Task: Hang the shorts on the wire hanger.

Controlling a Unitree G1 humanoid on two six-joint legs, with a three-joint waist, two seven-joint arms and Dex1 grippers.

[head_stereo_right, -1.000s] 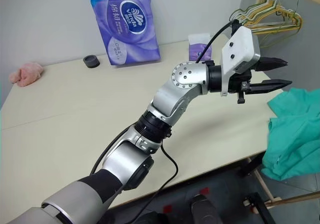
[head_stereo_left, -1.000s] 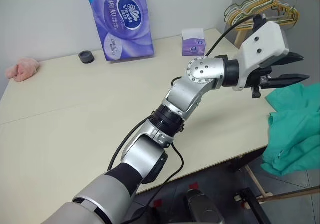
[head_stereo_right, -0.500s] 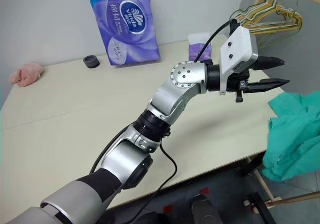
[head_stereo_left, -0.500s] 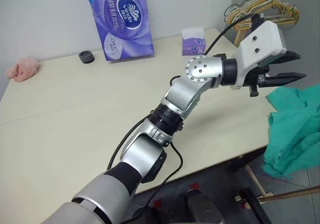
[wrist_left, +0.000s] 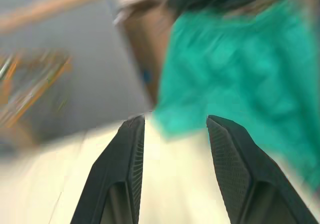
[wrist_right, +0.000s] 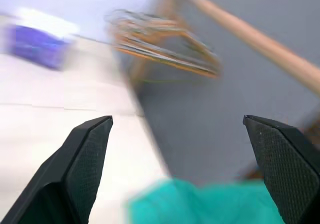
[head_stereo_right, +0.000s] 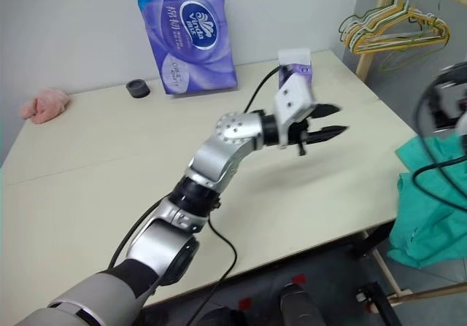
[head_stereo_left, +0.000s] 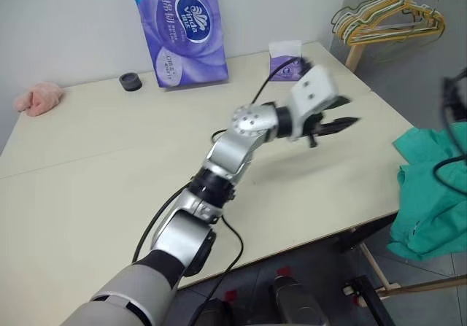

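Head view: left gripper (head_stereo_left: 337, 125) half open, empty, over the table (head_stereo_left: 87, 165) near its right edge; shorts (head_stereo_left: 430, 195) hang off that edge, well apart. A second ago it was farther right. Hangers (head_stereo_left: 387, 21) on rack behind. Left wrist: shorts beyond the fingers (wrist_left: 125, 179). Right wrist: right gripper (wrist_right: 177, 134) wide open, empty, shorts below.

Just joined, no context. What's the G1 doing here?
It is set to hang the shorts, which drape over the table's right edge, held by neither gripper. The left gripper hangs open and empty above the tabletop. The right gripper is wide open, facing the wire hangers bunched on the wooden rack.
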